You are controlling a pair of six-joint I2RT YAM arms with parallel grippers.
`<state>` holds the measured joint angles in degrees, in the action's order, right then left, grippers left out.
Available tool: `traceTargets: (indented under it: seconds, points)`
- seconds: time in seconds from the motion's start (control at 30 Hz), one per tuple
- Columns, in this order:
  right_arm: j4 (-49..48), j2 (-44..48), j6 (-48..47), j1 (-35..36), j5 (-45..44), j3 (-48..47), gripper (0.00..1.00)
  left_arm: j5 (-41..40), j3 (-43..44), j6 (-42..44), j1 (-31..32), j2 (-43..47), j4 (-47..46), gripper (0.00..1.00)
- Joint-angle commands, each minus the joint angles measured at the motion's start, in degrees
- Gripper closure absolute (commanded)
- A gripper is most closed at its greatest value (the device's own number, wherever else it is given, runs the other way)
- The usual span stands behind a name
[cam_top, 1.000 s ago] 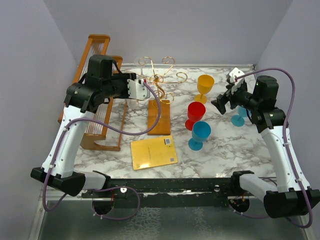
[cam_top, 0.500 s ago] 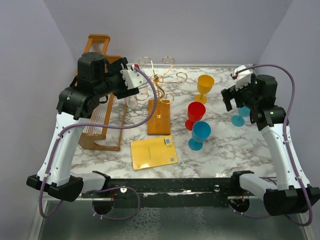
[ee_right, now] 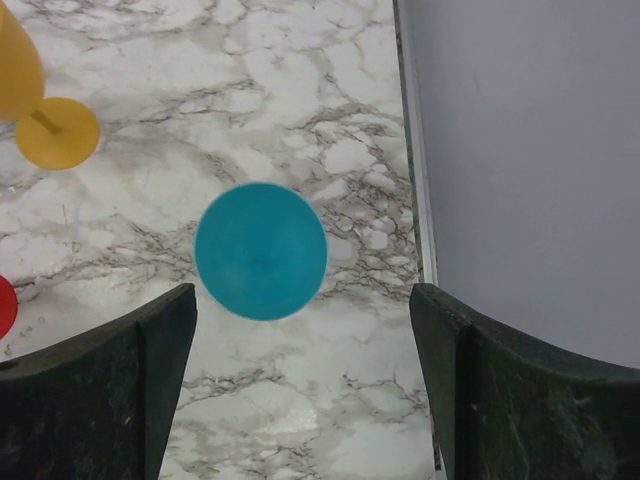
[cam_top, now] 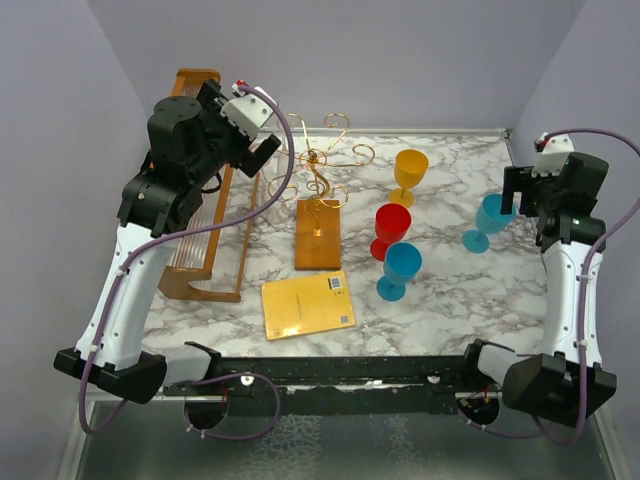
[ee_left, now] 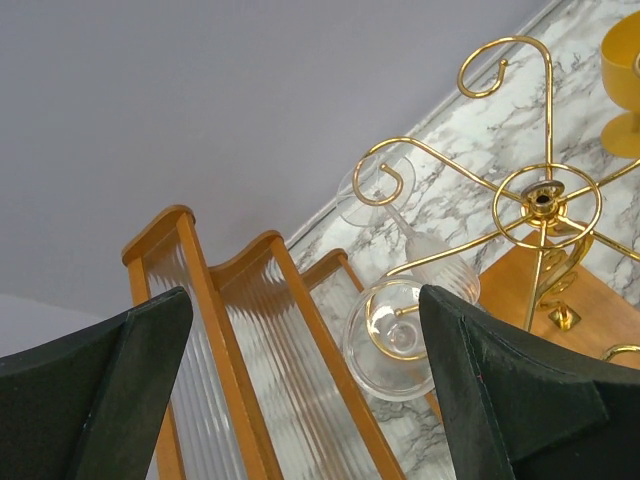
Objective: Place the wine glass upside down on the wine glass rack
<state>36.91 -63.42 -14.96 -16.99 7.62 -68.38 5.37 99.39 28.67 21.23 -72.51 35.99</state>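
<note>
Where the two-tier wooden frame (cam_top: 197, 235) stands at the left edge of the marble table (cam_top: 450, 295), the left gripper (ee_left: 305, 300) is raised above it, with its fingers spread wide and nothing between them. Just right of the frame, the clear wine glass (ee_left: 398, 335) hangs upside down on the wine glass rack (ee_left: 545, 195): its foot sits in one curled gold arm and its bowl opens downward below that arm. The glass is clear of both left fingers. In the top view the glass is hard to make out against the frame, so the contact between foot and wire is best judged from the left wrist view. The rack's central post rises from a brown wooden base (cam_top: 318, 238). A yellow booklet (cam_top: 307, 305) lies flat near the front of the base. Right of the rack stand a yellow goblet (cam_top: 410, 172), a red goblet (cam_top: 390, 228) and a blue goblet (cam_top: 400, 268), all upright, with the red and blue ones close together. Further right, a teal goblet (ee_right: 260, 250) stands upright near the table's right edge. The right gripper (ee_right: 300, 300) hangs above it, its fingers spread apart and empty.
</note>
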Motion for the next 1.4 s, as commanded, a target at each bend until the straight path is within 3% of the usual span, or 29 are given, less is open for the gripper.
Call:
traceTargets:
  seconds: [0.0,0.47,0.9,1.23,1.37]
  points:
    - [0.9,-3.5,2.4,-2.8,1.7,-1.7,0.17,-3.4,0.0,-4.1,0.0,0.4,-3.4,0.01]
    - [2.5,-15.7,0.7,-3.0,-0.9,-5.6,0.53,-2.7,1.7,-4.4,-0.3,-1.7,-1.1,0.01]
    - [2.5,-22.1,-1.4,-2.9,-1.3,-5.9,0.72,-2.7,3.3,-4.0,-0.3,-4.0,-0.2,0.01]
    - [3.8,-23.3,-2.7,-3.0,1.6,-8.9,0.98,-3.5,4.4,-3.7,-0.3,-5.7,-0.4,0.01]
    - [4.8,-22.9,-3.9,-2.9,3.5,-12.6,0.99,-3.2,5.4,-4.7,-0.4,-6.1,-1.3,0.01]
